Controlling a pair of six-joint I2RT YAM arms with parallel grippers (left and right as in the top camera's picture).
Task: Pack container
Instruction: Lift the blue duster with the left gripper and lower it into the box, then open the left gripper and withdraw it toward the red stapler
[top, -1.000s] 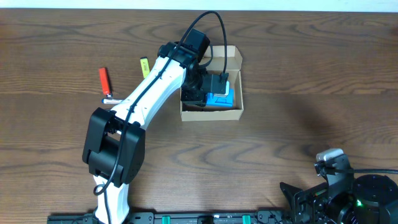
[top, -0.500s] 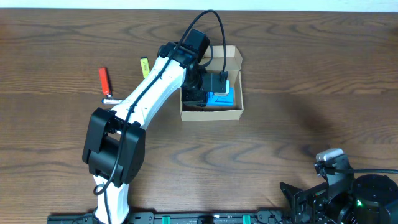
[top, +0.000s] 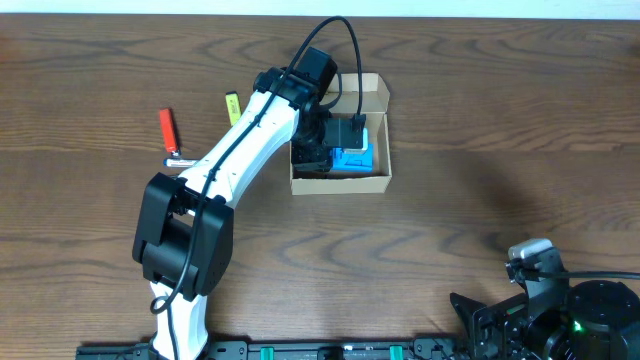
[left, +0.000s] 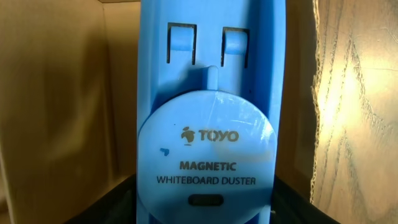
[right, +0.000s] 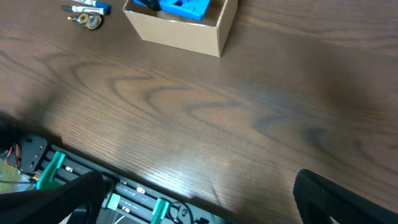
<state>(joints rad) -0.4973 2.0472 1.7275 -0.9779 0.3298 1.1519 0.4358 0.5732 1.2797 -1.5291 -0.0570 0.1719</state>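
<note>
Placement step, I judge: blue plastic whiteboard duster (left: 208, 124) inside tan cardboard container (top: 340, 185); left pincer (top: 338, 140) grip unreadable, right pincer (right: 205, 199) wide. Next: lift straight out.

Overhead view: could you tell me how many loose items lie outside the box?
3: a red marker far left, a yellow marker nearer the box, a silvery item by the arm, which may hide more.

On the brown wooden table (top: 480, 120), off on my left side, I see a red stick-shaped item (top: 168, 128) lying apart from a small yellow marker (top: 232, 106). Nearer me than the red one sits a small metal piece (top: 178, 159). My right wrist view shows a white-and-blue pen (right: 87, 8) just beside it.
</note>
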